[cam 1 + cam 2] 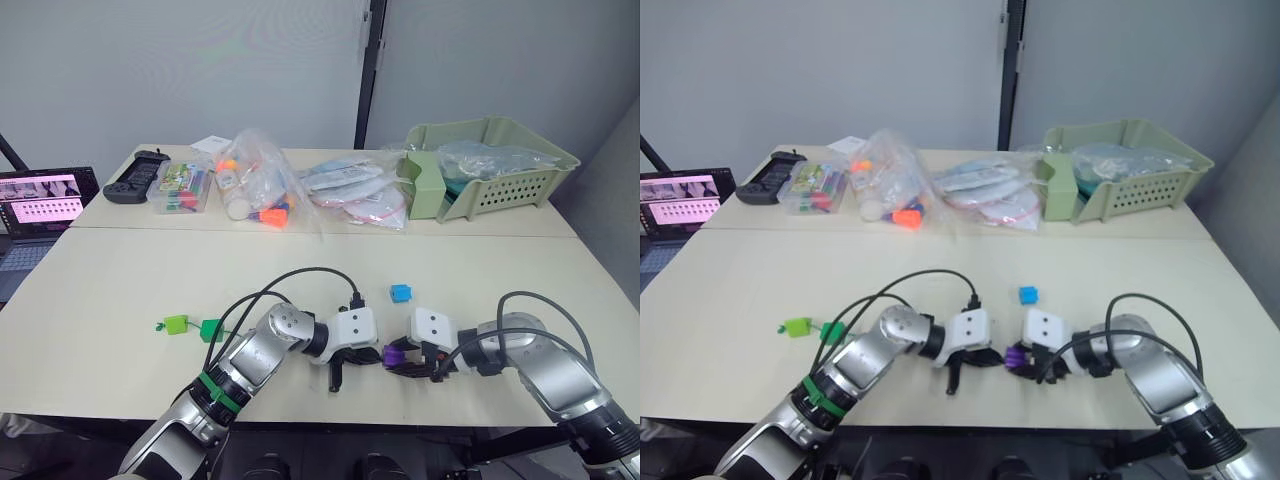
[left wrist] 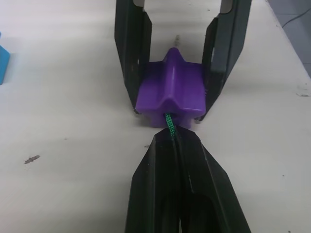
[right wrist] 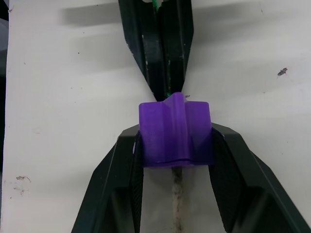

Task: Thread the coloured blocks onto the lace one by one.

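Note:
A purple block (image 2: 170, 92) sits low over the table's front edge, clamped between the fingers of my right gripper (image 3: 175, 128), which is shut on it. The green lace (image 2: 170, 124) enters the block's near hole, pinched by my left gripper (image 2: 174, 138), shut right behind the block. The lace's pale tip (image 3: 176, 194) sticks out of the block's other side. In the eye views the two grippers meet tip to tip at the purple block (image 1: 395, 353). A blue cube (image 1: 401, 293) lies just beyond them. A lime green block (image 1: 176, 324) and a dark green block (image 1: 211, 330) lie to the left.
Along the back of the table are a black controller (image 1: 135, 175), a clear box of coloured pieces (image 1: 183, 188), clear bags of toys (image 1: 260, 185) and a pale green basket (image 1: 500, 165). A laptop (image 1: 35, 215) stands off the left edge.

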Tool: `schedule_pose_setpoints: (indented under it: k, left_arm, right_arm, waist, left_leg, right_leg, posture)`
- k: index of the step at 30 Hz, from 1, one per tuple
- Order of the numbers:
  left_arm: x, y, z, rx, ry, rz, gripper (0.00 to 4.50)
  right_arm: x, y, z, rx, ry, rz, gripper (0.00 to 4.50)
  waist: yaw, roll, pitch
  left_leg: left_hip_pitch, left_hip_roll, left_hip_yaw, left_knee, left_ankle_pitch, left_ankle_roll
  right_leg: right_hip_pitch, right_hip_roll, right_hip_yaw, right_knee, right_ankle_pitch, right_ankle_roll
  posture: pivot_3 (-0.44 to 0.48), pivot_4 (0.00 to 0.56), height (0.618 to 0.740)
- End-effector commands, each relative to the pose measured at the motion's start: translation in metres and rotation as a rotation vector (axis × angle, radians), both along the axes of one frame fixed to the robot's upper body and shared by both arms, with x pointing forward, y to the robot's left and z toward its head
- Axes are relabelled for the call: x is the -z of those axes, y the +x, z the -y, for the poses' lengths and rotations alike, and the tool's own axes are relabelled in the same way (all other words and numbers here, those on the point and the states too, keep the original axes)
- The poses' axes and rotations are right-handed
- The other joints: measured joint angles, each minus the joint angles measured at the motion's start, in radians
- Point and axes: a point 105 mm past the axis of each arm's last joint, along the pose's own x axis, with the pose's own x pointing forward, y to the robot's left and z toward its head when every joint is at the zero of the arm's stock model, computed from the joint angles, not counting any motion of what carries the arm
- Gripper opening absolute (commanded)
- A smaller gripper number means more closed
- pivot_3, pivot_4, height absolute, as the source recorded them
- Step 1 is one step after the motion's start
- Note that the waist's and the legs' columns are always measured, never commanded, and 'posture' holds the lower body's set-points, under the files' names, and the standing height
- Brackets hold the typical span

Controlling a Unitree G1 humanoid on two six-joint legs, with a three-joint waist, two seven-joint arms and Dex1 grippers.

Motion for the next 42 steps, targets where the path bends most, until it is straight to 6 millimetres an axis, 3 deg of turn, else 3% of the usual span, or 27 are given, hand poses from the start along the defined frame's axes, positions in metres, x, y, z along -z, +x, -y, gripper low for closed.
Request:
schedule_pose_setpoints:
  k: [1,3,5,10,11,13,21,30,31,38,39,42]
  left_arm:
    - [-0.012,0.002,0.001,-0.003,-0.038,0.027,0.58]
    - [-0.013,0.001,-0.001,0.002,-0.047,0.022,1.19]
    - [-0.014,0.001,-0.004,-0.003,-0.049,0.022,1.88]
    - [-0.014,0.003,-0.009,-0.003,-0.044,0.018,3.52]
    - [-0.014,0.003,-0.01,-0.004,-0.043,0.02,3.81]
    - [-0.014,0.001,-0.007,0.03,-0.041,0.022,4.46]
    - [-0.009,-0.005,0.016,0.116,-0.048,0.035,4.46]
    - [-0.004,0.001,0.025,0.105,-0.057,0.027,4.46]
    - [-0.003,0.001,0.025,0.104,-0.054,0.027,3.87]
    - [-0.002,0.0,0.027,0.115,-0.049,0.021,1.62]
    - [-0.002,-0.001,0.027,0.115,-0.05,0.021,1.37]
    - [-0.001,-0.002,0.028,0.121,-0.049,0.017,1.36]
  right_arm:
    - [-0.004,-0.002,-0.007,-0.027,0.009,0.017,1.37]
    - [-0.005,-0.001,-0.007,-0.022,0.014,0.019,1.37]
    - [-0.009,0.001,-0.008,-0.005,0.035,0.026,2.43]
    - [-0.015,0.0,-0.004,0.006,0.039,0.037,4.11]
    - [-0.016,0.001,-0.004,0.011,0.042,0.039,4.41]
    - [-0.023,-0.001,0.005,0.032,0.039,0.052,4.5]
    - [-0.027,-0.014,0.035,0.101,0.02,0.041,4.5]
    - [-0.018,-0.013,0.033,0.112,0.034,0.046,4.5]
    - [-0.018,-0.012,0.033,0.111,0.034,0.046,4.5]
    - [-0.015,-0.01,0.031,0.104,0.033,0.046,4.5]
    - [-0.015,-0.009,0.031,0.102,0.031,0.045,4.5]
    - [-0.012,-0.009,0.029,0.098,0.029,0.041,4.5]
  waist:
    - [0.0,0.0,0.0]
    - [0.0,0.0,0.0]
    - [-0.002,0.0,0.0]
    - [-0.001,0.0,0.0]
    - [-0.001,0.0,0.0]
    - [0.002,0.0,0.0]
    - [0.008,0.0,0.0]
    - [-0.001,0.0,0.0]
    - [-0.001,0.0,0.0]
    - [0.0,0.0,0.0]
    - [0.0,0.0,0.0]
    - [0.0,0.0,0.0]
  left_leg:
    - [0.0,0.0,0.0,0.0,0.0,0.0]
    - [0.0,0.0,0.0,0.0,0.0,0.0]
    - [0.0,0.0,0.0,0.0,0.0,0.0]
    - [-0.001,0.0,0.0,0.0,0.0,0.0]
    - [-0.001,0.0,0.0,0.0,0.0,0.0]
    - [-0.001,0.0,0.0,0.0,0.0,0.0]
    - [-0.002,0.0,0.0,0.0,0.0,0.0]
    - [-0.001,0.0,0.0,0.0,0.0,0.0]
    - [-0.001,0.0,0.0,0.0,0.0,0.0]
    - [-0.001,0.0,0.001,0.0,0.0,0.0]
    - [-0.001,0.0,0.0,0.0,0.0,0.0]
    - [-0.001,0.0,0.001,0.0,0.0,0.0]
  right_leg:
    - [0.0,0.0,0.0,0.0,0.0,0.0]
    - [0.0,0.0,0.0,0.0,0.0,0.0]
    - [0.0,0.0,0.0,0.0,0.0,0.0]
    - [-0.001,0.0,0.0,0.0,0.0,0.0]
    - [-0.001,0.0,0.0,0.0,0.0,0.0]
    - [-0.001,0.0,0.0,0.0,0.0,0.0]
    - [-0.001,0.0,0.0,-0.001,0.0,0.0]
    - [-0.001,0.0,0.001,-0.001,0.0,0.001]
    - [-0.001,0.0,0.001,-0.001,0.0,0.001]
    - [-0.001,0.0,0.001,-0.001,0.0,0.001]
    - [-0.001,0.0,0.001,-0.001,0.0,0.001]
    - [-0.001,0.0,0.001,-0.001,0.0,0.001]
  posture:
    - [0.0,0.15,0.74]
    - [0.0,0.15,0.74]
    - [0.0,0.15,0.74]
    - [0.0,0.15,0.74]
    - [0.0,0.15,0.74]
    - [0.0,0.15,0.74]
    - [0.0,0.15,0.74]
    - [0.0,0.15,0.74]
    - [0.0,0.15,0.74]
    - [0.0,0.15,0.74]
    - [0.0,0.15,0.74]
    - [0.0,0.15,0.74]
